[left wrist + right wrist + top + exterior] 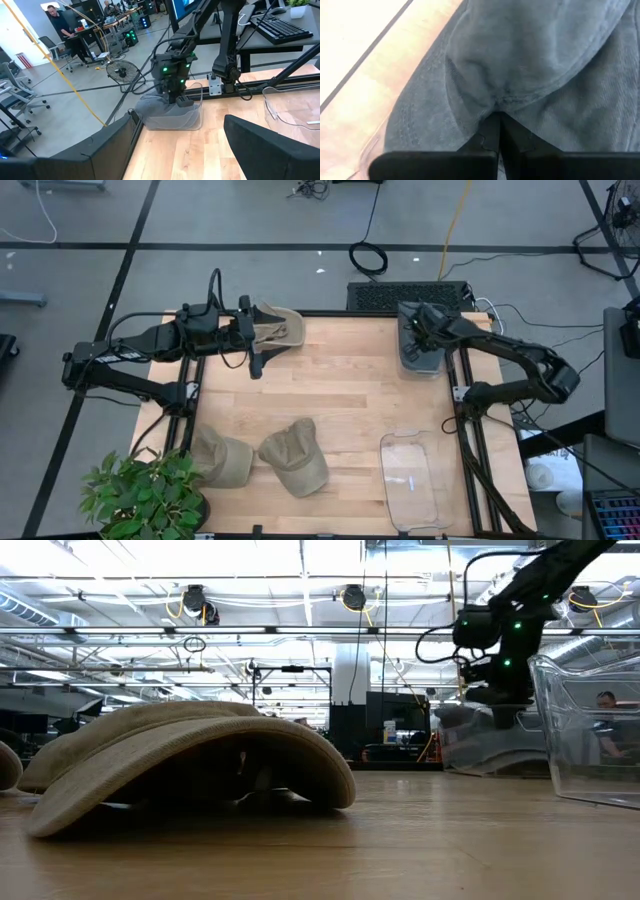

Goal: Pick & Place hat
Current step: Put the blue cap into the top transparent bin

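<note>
there, at the table's far right corner, a grey hat [420, 352] lies in a clear bin [196, 119], its cloth pinched by the right gripper [418, 332]. the left gripper [262, 340] hangs with fingers apart beside a tan hat [283, 326] at the far left. two more tan hats [296, 457] rest near on the wooden table [340, 395], beside a plant [140, 495] and an empty clear tray [412, 478]. beyond, grey floor, cables, desks.

Overhead: straight down on whole bench [340, 395]. Low: level at bench surface, close behind a tan hat [190, 765]. Left wrist: across bench toward grey hat [165, 107]. Right wrist: pressed close against that same hat.
</note>
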